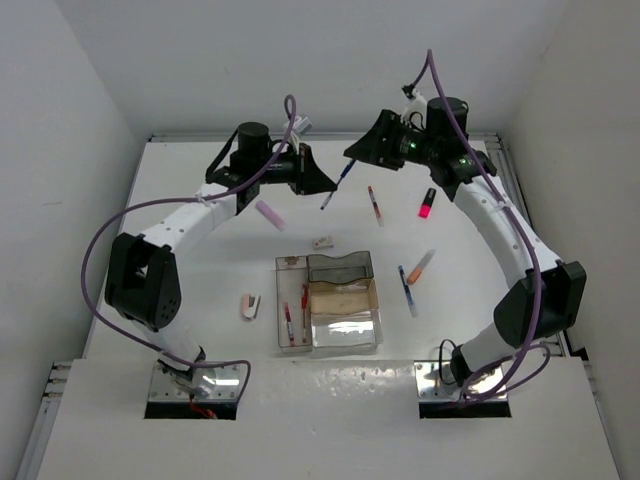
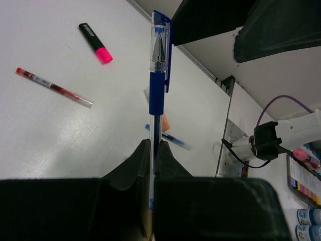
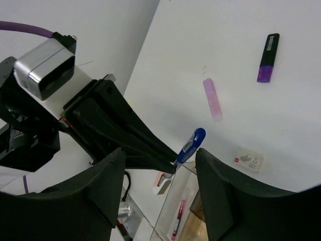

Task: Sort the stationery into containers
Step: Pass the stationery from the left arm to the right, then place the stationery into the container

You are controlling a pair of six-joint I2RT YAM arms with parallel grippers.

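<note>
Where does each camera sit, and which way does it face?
Top external: above and behind the bases, looking down on the table; both arms show.
Left wrist: on that wrist, looking along the left gripper, shut on the blue pen; its fingers show.
Right wrist: on that wrist, facing the left gripper; the open right gripper frames it.
Shared: all show the blue pen.

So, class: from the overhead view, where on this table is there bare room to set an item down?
Bare: the table's far-left corner, and the near strip right of the trays. Crowded: between the loose red pen, pink highlighter and orange highlighter.
</note>
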